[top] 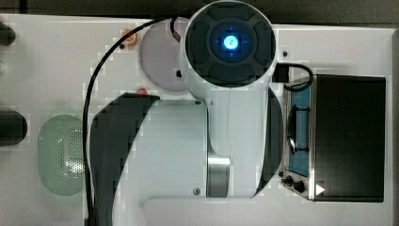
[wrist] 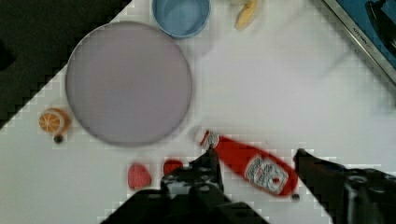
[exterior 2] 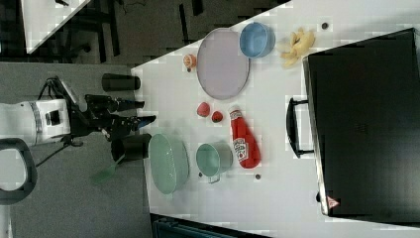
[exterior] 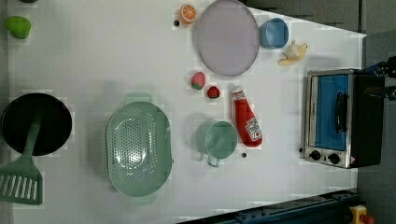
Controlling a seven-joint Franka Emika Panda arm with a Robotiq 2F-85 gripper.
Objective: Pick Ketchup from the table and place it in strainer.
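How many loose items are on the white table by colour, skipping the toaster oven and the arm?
Red: 3 - Ketchup, two strawberry toys
Green: 4 - strainer, cup, spatula, lime-green piece
Blue: 1 - bowl
Lilac: 1 - plate
Orange: 1 - orange slice
Yellow: 1 - banana
Black: 1 - pan
Total: 12

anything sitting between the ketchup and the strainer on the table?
Yes. In the left view the small green cup stands right beside the Ketchup, on the side facing the strainer, so a straight slide would hit it. Carried above the table, nothing visible blocks the path.
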